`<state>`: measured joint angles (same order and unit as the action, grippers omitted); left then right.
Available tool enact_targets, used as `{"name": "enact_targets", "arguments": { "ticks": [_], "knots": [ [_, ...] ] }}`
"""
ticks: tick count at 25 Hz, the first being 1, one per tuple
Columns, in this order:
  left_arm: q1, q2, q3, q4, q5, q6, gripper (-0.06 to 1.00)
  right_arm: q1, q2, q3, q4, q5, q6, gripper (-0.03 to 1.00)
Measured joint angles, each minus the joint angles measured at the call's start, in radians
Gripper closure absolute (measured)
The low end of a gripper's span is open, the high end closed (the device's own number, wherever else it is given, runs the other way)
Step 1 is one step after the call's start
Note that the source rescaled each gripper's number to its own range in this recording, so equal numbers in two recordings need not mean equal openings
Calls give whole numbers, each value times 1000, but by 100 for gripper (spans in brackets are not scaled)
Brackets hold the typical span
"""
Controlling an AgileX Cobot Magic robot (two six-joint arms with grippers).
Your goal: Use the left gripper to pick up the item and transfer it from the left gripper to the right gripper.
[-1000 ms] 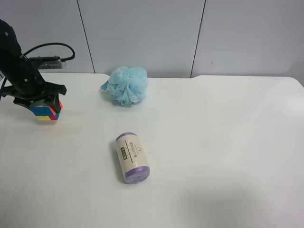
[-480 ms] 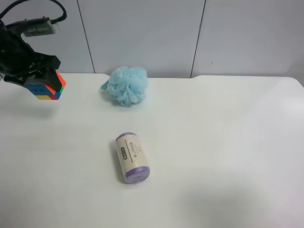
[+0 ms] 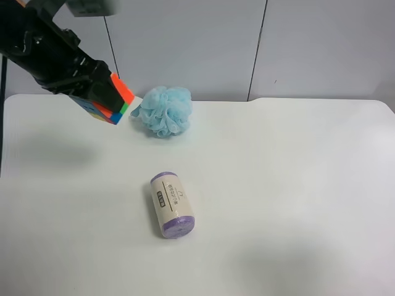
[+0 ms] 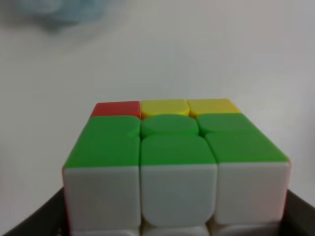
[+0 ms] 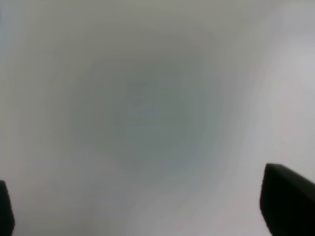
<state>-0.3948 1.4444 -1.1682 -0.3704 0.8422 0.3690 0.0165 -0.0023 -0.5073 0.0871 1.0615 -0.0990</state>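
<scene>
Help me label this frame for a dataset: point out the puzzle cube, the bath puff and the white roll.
puzzle cube (image 3: 117, 92), exterior high view, orange face.
bath puff (image 3: 165, 110), exterior high view, mesh centre.
white roll (image 3: 171, 204), exterior high view, wrapper middle.

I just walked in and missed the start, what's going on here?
The left gripper is shut on the puzzle cube and holds it up off the table, close to the bath puff. The right gripper is open with nothing in it, so the handover is not yet done. A purple-ended roll lies on the table.
</scene>
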Motion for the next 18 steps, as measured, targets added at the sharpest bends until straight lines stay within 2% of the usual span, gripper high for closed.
{"name": "enact_targets", "arguments": {
  "ticks": [6, 7, 11, 14, 18],
  "knots": [
    [-136, 0, 0, -141, -12, 172, 94, 0, 0, 0, 0, 0, 0, -3],
    [-136, 0, 0, -141, -12, 172, 94, 0, 0, 0, 0, 0, 0, -3],
    [-209, 0, 0, -244, -16, 307, 94, 0, 0, 0, 0, 0, 0, -3],
    [-243, 0, 0, -333, -16, 414, 94, 0, 0, 0, 0, 0, 0, -3],
    [-251, 0, 0, -439, 9, 549, 94, 0, 0, 0, 0, 0, 0, -3]
  ]
}}
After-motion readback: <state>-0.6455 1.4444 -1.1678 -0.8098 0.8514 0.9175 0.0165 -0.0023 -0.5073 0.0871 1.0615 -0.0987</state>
